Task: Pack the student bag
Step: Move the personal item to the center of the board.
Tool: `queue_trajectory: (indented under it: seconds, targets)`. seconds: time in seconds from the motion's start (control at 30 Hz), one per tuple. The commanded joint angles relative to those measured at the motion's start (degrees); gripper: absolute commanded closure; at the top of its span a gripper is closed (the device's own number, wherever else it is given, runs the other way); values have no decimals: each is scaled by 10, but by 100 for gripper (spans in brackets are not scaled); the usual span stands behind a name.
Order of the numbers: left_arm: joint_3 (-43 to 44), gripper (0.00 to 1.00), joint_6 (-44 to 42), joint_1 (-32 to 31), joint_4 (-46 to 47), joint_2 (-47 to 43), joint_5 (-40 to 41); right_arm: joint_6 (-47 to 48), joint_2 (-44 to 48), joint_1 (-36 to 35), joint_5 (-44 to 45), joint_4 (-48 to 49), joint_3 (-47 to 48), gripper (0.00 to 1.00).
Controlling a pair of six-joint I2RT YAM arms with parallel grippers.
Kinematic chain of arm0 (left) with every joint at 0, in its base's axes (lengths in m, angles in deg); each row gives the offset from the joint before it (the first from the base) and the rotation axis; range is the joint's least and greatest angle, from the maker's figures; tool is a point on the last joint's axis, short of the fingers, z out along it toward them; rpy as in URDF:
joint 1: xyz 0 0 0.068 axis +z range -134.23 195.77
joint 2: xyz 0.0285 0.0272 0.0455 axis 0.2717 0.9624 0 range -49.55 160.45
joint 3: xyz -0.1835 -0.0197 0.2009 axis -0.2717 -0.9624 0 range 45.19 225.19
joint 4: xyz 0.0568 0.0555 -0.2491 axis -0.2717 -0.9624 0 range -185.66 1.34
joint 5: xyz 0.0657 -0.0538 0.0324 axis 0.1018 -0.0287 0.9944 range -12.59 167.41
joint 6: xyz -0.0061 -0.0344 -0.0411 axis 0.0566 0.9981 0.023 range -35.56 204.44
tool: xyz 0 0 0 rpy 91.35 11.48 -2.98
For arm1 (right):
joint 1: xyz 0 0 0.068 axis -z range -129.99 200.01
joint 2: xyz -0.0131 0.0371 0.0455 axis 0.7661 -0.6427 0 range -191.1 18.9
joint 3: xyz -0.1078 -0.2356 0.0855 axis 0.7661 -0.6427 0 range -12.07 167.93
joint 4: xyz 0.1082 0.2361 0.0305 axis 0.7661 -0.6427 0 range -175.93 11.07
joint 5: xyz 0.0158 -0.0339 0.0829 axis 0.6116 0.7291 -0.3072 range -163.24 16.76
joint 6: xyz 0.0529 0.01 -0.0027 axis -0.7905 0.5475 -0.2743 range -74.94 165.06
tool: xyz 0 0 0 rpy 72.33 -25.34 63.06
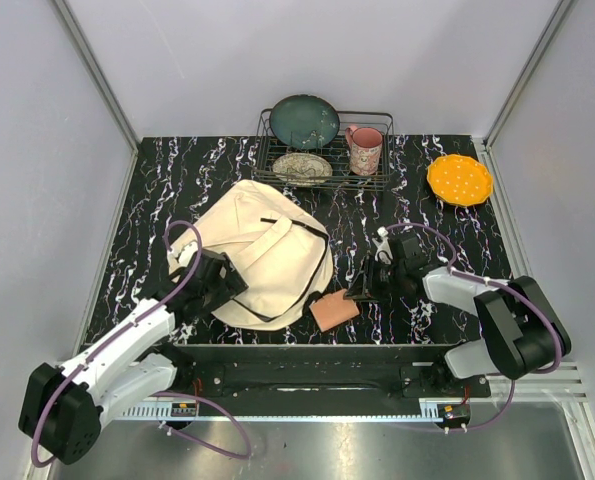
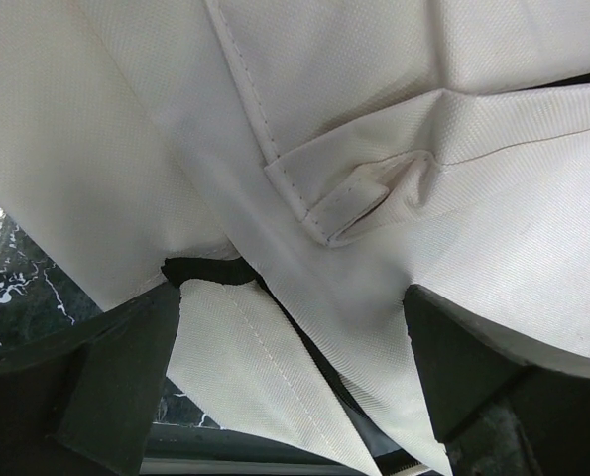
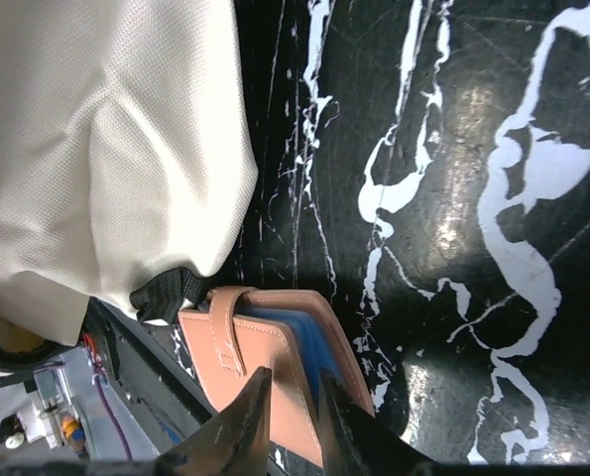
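Top external, then: where is the bag (image 1: pixel 267 250)?

Flat on the worktop (image 1: pixel 417 200), left of the middle. Its cream cloth is rumpled and black trim runs along the right side.

And the left tool (image 1: pixel 220 283)?

At the bag's near left corner. In the left wrist view its fingers (image 2: pixel 116 382) stand wide apart with folds of cream cloth and a sewn strap loop lying between them. They are not closed on anything.

What does the right tool (image 1: pixel 362 292) have?

It is low over the worktop, right of the bag. The right wrist view shows the two fingertips (image 3: pixel 255 397) drawn close, pinched on the edge of a pink wallet (image 3: pixel 275 347). The wallet has a strap across it and blue showing inside.

How does the wallet lie to the bag?

Just beside the bag's near right corner, by a black strap end at the worktop's near edge. Whether they touch, I cannot tell.

Anything farther out?

A wire rack (image 1: pixel 362 183) behind the bag at the far edge, apart from it. It holds a dark green plate (image 1: pixel 304 121) standing upright, a patterned plate (image 1: pixel 301 167) and a pink mug (image 1: pixel 365 150). A yellow plate (image 1: pixel 459 180) lies on the worktop to the right of the rack, well apart from the bag.
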Motion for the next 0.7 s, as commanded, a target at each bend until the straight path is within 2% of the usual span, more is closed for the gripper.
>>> queue_trajectory:
  seconds: [0.0, 0.03, 0.17, 0.3, 0.47, 0.53, 0.57, 0.63, 0.67]
  targets:
    - [24, 1, -14, 2, 33, 5, -16, -13, -13, -12, -55, 53, -4, 69]
    - [24, 1, -14, 2, 33, 5, -16, -23, -16, -14, -58, 69, -8, 71]
    - [20, 1, -13, 2, 32, 3, -15, -41, -11, -15, -58, 86, -13, 100]
    - [19, 1, -12, 3, 32, -2, -15, -38, 19, -14, -20, 60, -10, 100]
    - [22, 1, -12, 3, 15, -14, 0, -53, 111, 0, 145, -44, -3, 100]
    - [27, 1, -13, 4, 9, -25, 12, -64, 147, 19, 187, -89, 1, 100]
    - [29, 1, -15, 4, 6, -31, 17, -69, 156, 40, 235, -107, 4, 100]
    - [34, 1, -19, 5, -2, -42, 29, -69, 174, 68, 260, -137, 13, 100]
    - [37, 1, -20, 5, -7, -45, 31, -72, 176, 106, 278, -143, 17, 100]
